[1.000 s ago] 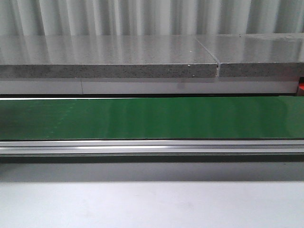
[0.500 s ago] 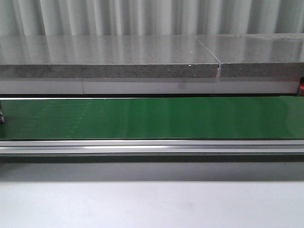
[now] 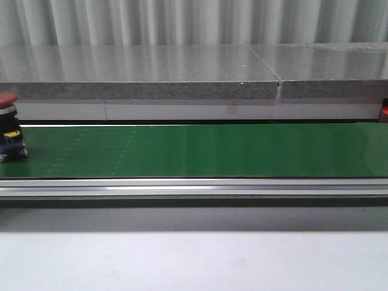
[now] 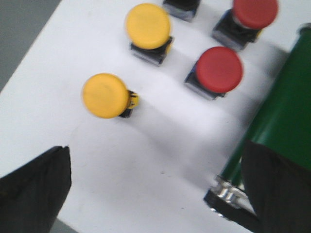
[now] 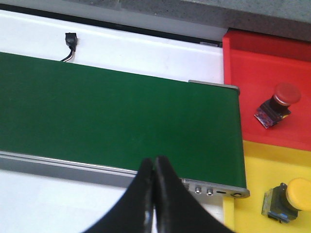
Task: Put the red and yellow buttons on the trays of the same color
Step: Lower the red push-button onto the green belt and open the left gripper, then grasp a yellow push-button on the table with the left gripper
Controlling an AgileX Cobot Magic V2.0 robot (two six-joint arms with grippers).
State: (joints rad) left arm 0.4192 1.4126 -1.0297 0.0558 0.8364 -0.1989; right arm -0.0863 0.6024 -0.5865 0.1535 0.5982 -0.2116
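Green belt (image 3: 200, 150) was seen running across the front view, and a red button (image 3: 10, 128) was sat at its far left end, upright, so it was judged that the sorting was mid-cycle with a fresh piece coming in.

The right gripper (image 5: 154, 171) was pinched closed on nothing, fingertips touching, hung over the near rail at the belt's end. Off to its side the red tray (image 5: 252, 77) was already loaded with a tipped red-capped button (image 5: 277, 104), and the yellow tray (image 5: 257, 160) with a yellow one (image 5: 287, 199).

The left gripper (image 4: 155, 189) was spread wide and empty over the white table (image 4: 146, 160), with two yellow buttons (image 4: 105, 95) and two red ones (image 4: 218, 70) waiting ahead of it.

Next, probably, the right fingers would need to be opened first, then the arriving red button caught and dropped in the red tray.
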